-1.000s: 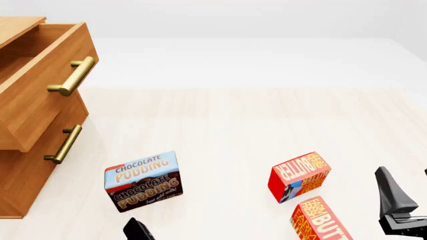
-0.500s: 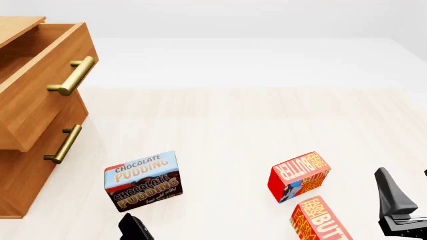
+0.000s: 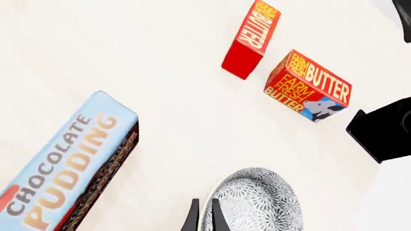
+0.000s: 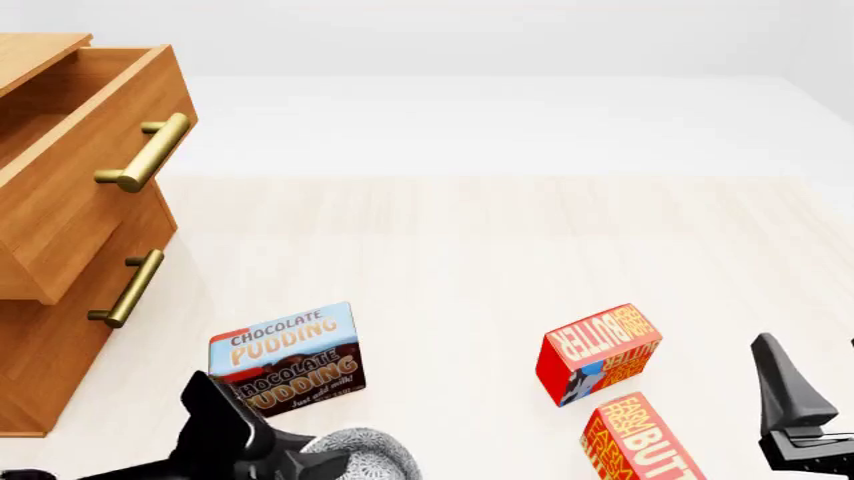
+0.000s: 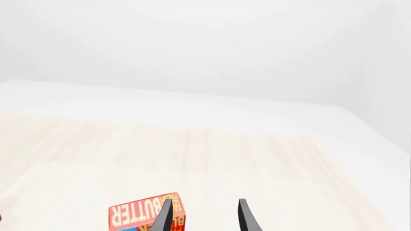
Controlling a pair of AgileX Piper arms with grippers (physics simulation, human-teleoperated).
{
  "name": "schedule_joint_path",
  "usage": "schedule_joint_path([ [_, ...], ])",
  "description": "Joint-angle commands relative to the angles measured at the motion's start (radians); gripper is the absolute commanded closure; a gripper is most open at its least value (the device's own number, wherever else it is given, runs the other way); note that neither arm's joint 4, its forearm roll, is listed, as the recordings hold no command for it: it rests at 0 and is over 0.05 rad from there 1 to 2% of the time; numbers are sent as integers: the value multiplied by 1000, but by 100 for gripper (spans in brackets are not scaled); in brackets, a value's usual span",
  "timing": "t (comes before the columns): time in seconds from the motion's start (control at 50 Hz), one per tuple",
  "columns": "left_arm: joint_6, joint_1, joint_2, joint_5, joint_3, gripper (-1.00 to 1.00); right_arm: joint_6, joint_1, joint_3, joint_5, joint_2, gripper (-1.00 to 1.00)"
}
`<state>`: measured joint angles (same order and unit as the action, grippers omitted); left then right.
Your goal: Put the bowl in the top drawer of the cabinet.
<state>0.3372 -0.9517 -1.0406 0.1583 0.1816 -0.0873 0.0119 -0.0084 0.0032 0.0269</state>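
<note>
The bowl [image 3: 257,204], black-and-white patterned, is held by its rim in my left gripper [image 3: 204,203], whose two fingers are pinched together on it. In the front view the bowl [image 4: 363,456] shows at the bottom edge, just off the left arm and below the pudding box. The cabinet [image 4: 40,330] stands at the far left with its top drawer [image 4: 83,150] pulled out, and the inside is mostly out of frame. My right gripper [image 5: 204,211] hovers open at the table's right side with nothing between its fingers.
A chocolate pudding box [image 4: 284,360] stands between the bowl and the cabinet. Two red butter boxes [image 4: 601,350] [image 4: 641,440] sit right of centre, near the right arm. The lower drawer's brass handle [image 4: 127,290] juts out under the open drawer.
The left arm has come up into the front view from the bottom edge, carrying the bowl with it. The right arm and the boxes have stayed put.
</note>
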Motion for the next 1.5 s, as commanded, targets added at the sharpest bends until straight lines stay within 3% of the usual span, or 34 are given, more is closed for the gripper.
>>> schedule_joint_path([
  [0.02,-24,81,199,-211,102,100,-2,1,-1,0,0,-100],
  [0.12,-8,125,263,-283,146,100,-2,2,0,-1,1,-100],
  [0.26,-50,182,328,-381,239,100,-2,-1,0,-1,1,-100],
  [0.52,-77,309,427,-577,536,100,-3,1,1,-3,2,-100],
  [0.62,-86,333,432,-613,604,100,-3,1,-1,-3,4,-100],
  [1.14,-28,446,424,-655,699,100,-3,-1,-1,-6,7,-100],
  [1.5,129,511,402,-622,769,100,-6,0,1,-5,5,-100],
])
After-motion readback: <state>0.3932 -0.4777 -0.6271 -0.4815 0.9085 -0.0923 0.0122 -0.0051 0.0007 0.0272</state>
